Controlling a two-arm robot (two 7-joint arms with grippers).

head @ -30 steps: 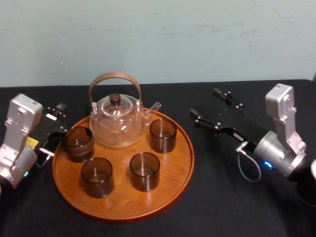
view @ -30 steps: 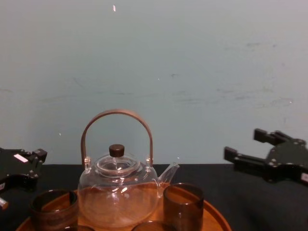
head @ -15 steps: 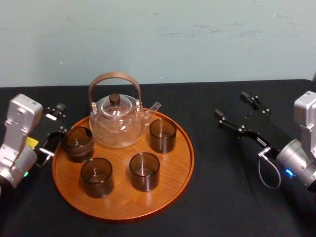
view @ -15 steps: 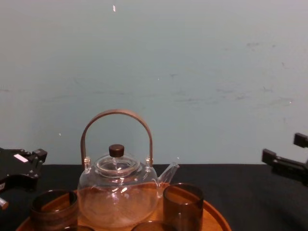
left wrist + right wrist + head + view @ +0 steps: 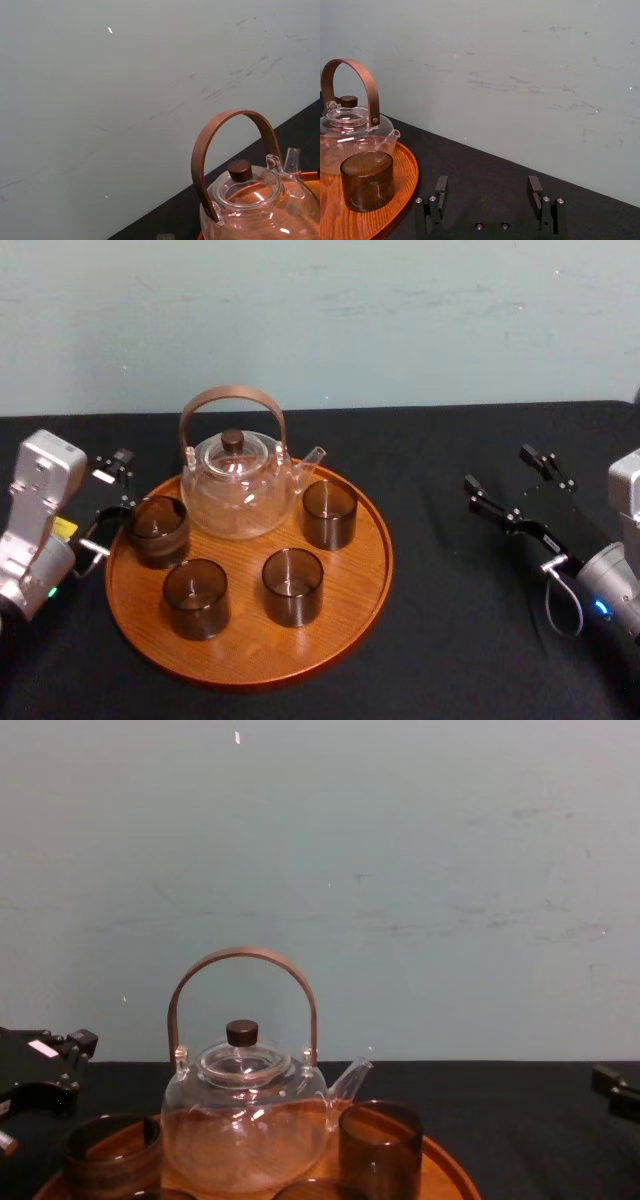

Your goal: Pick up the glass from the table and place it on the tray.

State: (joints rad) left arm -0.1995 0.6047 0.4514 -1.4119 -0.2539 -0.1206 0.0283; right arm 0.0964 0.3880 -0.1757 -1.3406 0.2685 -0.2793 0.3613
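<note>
All four tumblers stand upright on the tray around the teapot. The glass I take for the task's own sits just right of the teapot, by its spout, near it but seemingly not touching. On that reading the placing looks done. The right gripper hangs over the table well to the right of the teapot, its jaws spread wide and holding nothing. The left gripper sits just left of the teapot, outside the tray's rim, jaws parted and empty, with one of them very close to the left glass; I cannot tell whether it touches. That closeness is the main hazard: a small drift of the left arm toward the teapot would shove this glass against the pot or tip it over the low rim. The right side is safer, yet a low sweep back toward the teapot with jaws this wide could clip the rim, the spout or the glass beside it. The front glasses, nearer the robot than the teapot, leave little room for anything that is knocked.
</note>
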